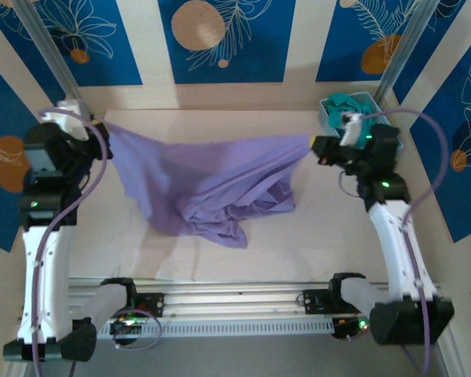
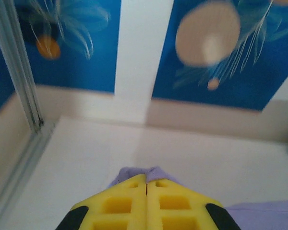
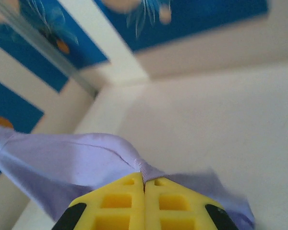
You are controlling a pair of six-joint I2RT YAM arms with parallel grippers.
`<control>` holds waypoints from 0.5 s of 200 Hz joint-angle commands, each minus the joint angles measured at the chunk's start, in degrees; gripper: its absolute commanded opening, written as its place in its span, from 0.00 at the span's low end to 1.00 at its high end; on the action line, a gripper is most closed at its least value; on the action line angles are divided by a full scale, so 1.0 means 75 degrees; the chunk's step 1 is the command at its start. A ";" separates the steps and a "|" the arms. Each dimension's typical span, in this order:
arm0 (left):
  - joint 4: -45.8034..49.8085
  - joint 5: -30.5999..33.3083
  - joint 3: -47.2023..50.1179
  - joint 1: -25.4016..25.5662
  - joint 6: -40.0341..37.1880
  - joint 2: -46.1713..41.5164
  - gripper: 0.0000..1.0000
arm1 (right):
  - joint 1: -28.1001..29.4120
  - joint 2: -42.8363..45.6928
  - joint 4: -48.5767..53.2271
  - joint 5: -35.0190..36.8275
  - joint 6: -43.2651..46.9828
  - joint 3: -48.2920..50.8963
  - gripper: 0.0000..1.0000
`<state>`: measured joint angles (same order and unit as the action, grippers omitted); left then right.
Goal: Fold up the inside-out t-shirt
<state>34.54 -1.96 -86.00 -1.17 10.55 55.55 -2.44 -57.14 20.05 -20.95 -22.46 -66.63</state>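
Observation:
The lavender t-shirt [image 1: 212, 184] hangs stretched between both grippers above the table, its lower part bunched and resting on the surface. My left gripper [image 1: 104, 129] holds one top corner at the far left; in the left wrist view the yellow jaws [image 2: 146, 179] are pressed together with a tuft of lavender cloth [image 2: 134, 172] poking out. My right gripper [image 1: 314, 144] grips the opposite corner at the far right; in the right wrist view the gripper [image 3: 144, 178] is shut on a seam of the t-shirt [image 3: 86, 153], which stretches away to the left.
A basket [image 1: 385, 118] holding a teal-green garment [image 1: 345, 104] stands at the back right corner, just behind my right arm. Metal posts [image 1: 55, 55] rise at both back corners. An aluminium rail [image 1: 235, 302] runs along the near edge.

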 commanded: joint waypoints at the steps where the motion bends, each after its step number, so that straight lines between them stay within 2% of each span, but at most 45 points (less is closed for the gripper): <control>1: 0.0217 0.0738 -0.1657 -0.0108 -0.0177 -0.0363 0.00 | -0.0319 0.0821 0.1386 -0.0067 0.0045 -0.1254 0.00; 29: 0.1053 0.1312 -0.3816 -0.0096 -0.0721 0.0257 0.00 | -0.0538 0.1036 0.2506 0.0410 0.0435 -0.2891 0.00; 45: 0.1435 0.1376 -0.4499 -0.0102 -0.0940 0.0859 0.00 | -0.0554 0.0983 0.2731 0.0698 0.0600 -0.3341 0.00; 64: 0.1481 0.1339 -0.4324 -0.0103 -0.0969 0.1458 0.00 | -0.0554 0.0776 0.2572 0.0847 0.0626 -0.3326 0.00; 87: 0.0729 0.1332 -0.3388 -0.0096 -0.0881 0.2044 0.00 | -0.0542 0.0189 0.1977 0.0786 0.0522 -0.2974 0.00; 100: 0.0447 0.1301 -0.3335 -0.0090 -0.0826 0.2670 0.00 | -0.0522 -0.0240 0.1508 0.0852 0.0481 -0.2817 0.00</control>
<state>38.68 6.52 -115.20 -1.28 4.97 64.79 -6.13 -52.01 33.80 -17.15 -19.20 -90.87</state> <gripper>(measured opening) 0.039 0.041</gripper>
